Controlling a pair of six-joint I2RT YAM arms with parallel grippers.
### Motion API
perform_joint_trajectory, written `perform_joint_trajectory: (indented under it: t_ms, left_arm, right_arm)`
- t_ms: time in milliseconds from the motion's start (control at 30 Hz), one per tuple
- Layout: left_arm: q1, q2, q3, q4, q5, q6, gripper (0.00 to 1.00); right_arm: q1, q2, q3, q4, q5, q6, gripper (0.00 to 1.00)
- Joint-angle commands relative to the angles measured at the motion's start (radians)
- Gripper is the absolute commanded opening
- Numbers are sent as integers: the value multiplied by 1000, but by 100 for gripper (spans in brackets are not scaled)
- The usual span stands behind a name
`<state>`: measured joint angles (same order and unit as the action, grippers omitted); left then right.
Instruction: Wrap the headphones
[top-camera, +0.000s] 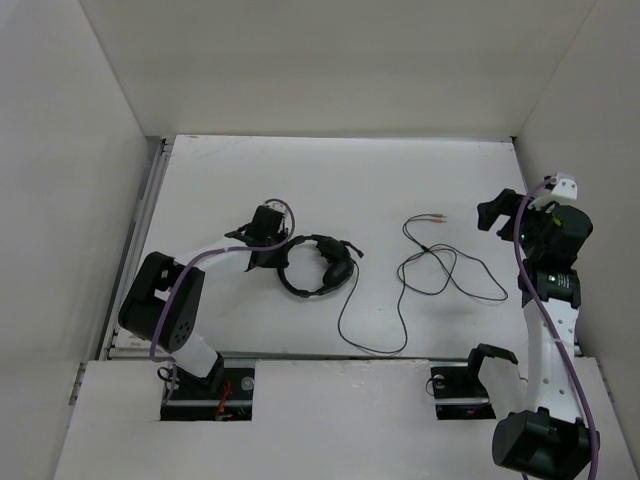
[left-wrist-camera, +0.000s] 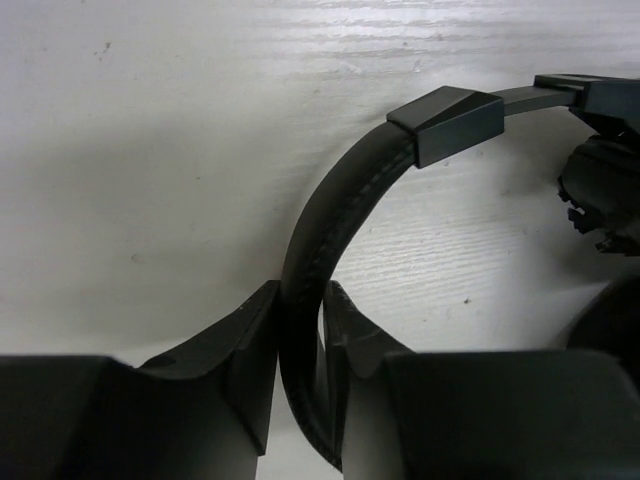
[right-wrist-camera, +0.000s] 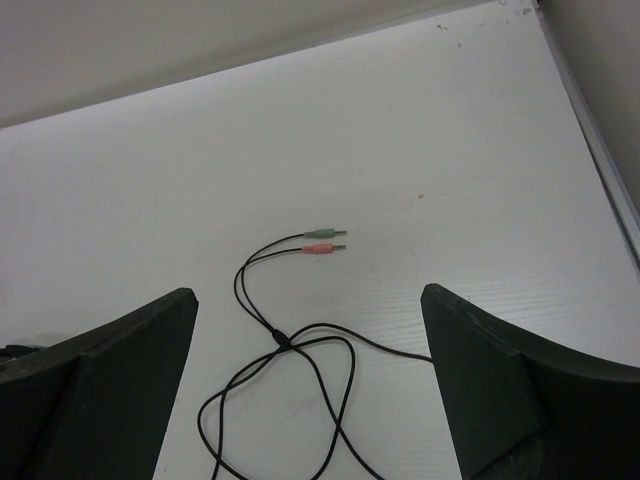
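Note:
The black headphones (top-camera: 318, 268) lie left of centre on the white table. My left gripper (top-camera: 275, 252) comes at them from the left. In the left wrist view the padded headband (left-wrist-camera: 345, 195) runs between both fingers, and my left gripper (left-wrist-camera: 300, 305) is pinched shut on it. An earcup (left-wrist-camera: 600, 190) shows at the right edge. The thin black cord (top-camera: 430, 265) trails right in loose loops to two plugs (top-camera: 437, 217). My right gripper (top-camera: 497, 212) hovers open at the far right. In its own view the right gripper (right-wrist-camera: 308, 292) looks down on the cord (right-wrist-camera: 290, 345) and on the green and pink plugs (right-wrist-camera: 325, 242).
White walls close in the table at the back and on both sides. A metal rail (top-camera: 140, 230) runs along the left edge. A white board (top-camera: 330, 400) covers the near edge round both arm bases.

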<state>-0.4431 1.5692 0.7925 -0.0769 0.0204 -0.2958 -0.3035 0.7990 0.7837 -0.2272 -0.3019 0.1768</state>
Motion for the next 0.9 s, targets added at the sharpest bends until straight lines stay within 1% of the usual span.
perform_joint_trajectory:
  t_ms: [0, 133, 267, 367, 433, 567, 667, 767, 867]
  left_arm:
    - [-35, 52, -1, -43, 9, 14, 19]
    - [-65, 77, 17, -37, 9, 26, 8]
    - [-79, 100, 48, -34, 0, 40, 0]
    - [-88, 107, 68, -34, -36, 53, 0]
    - [-90, 109, 88, -40, -56, 61, 0]
    - [-88, 95, 168, -67, -73, 81, 0]
    - [-90, 77, 243, -99, -73, 89, 0]
    - [-82, 54, 313, -122, -69, 92, 0]
    - [-61, 32, 388, -155, -70, 107, 0]
  right_arm:
    - [-10, -6, -4, 69, -9, 13, 100]
    - [-10, -4, 0, 71, -9, 13, 100]
    - [-10, -1, 11, 68, -9, 4, 100]
    - [-6, -6, 41, 66, -20, -14, 100]
    - [3, -12, 78, 71, -37, -54, 100]
    - [82, -23, 167, 74, -43, -199, 100]
    - [141, -26, 181, 58, -26, -287, 100]
    - [148, -30, 143, 69, -3, -284, 100]
    - [137, -44, 111, 103, 7, -244, 100]
